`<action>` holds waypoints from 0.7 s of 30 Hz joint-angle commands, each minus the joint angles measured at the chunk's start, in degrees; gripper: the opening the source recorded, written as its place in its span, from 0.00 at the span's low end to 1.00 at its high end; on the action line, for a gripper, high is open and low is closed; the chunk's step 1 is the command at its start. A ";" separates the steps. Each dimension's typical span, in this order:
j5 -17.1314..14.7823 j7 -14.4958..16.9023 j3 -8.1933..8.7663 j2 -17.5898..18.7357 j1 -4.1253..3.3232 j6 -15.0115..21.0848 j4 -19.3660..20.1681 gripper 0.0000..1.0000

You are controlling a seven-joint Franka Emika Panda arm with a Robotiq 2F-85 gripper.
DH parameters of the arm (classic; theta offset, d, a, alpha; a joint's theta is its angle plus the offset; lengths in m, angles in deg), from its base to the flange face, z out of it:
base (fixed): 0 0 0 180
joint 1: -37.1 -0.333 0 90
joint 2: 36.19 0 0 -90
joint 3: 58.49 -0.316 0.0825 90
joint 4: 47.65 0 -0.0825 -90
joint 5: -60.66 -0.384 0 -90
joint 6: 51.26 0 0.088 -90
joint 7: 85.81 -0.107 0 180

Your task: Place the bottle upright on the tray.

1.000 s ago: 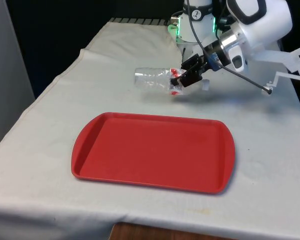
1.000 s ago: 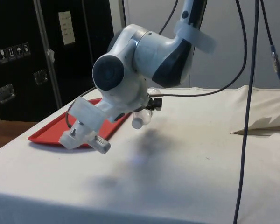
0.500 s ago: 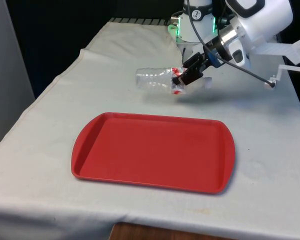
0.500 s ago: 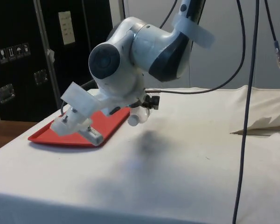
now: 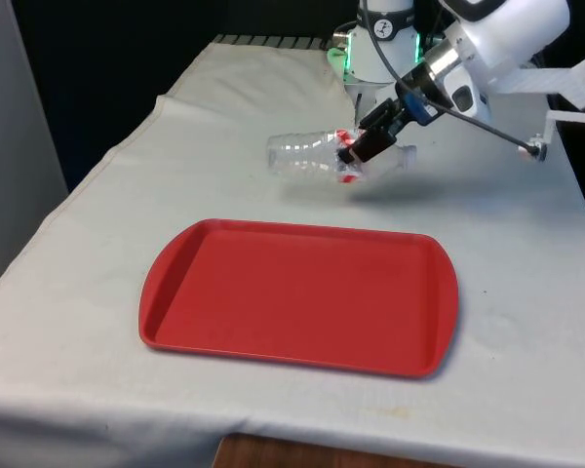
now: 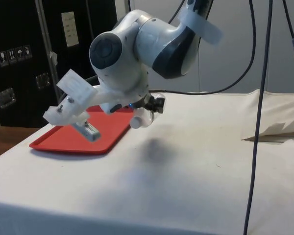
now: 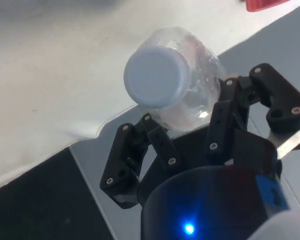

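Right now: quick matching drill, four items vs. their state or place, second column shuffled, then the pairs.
Column 1:
1. bottle
2. tray
3. gripper
4. cap

Column 2:
A. red, flat on the cloth, nothing on it
B. clear plastic, lying sideways, lifted off the cloth
C. white, round
D. black, shut on the bottle around its middle

Pairs: 1-B, 2-A, 3-D, 4-C
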 commanded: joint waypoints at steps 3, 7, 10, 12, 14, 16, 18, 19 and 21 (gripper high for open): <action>-1.09 0.80 0.00 -0.69 0.63 1.66 0.11 0.00; -1.78 1.15 0.34 -1.03 0.80 2.69 -0.06 0.00; -1.83 0.92 0.74 -1.03 0.52 2.75 -0.23 0.00; -2.58 1.55 0.80 -1.38 1.03 4.13 -0.34 0.00; -2.86 1.72 0.97 -1.49 1.15 4.64 -0.52 0.00; -3.32 1.95 1.32 -1.55 1.20 5.50 -0.80 0.00; -3.55 2.06 1.43 -1.55 1.32 5.96 -0.97 0.00; -3.04 1.55 1.60 -1.32 0.86 5.27 -1.09 0.00; -3.90 2.18 1.66 -1.55 1.38 6.59 -1.20 0.00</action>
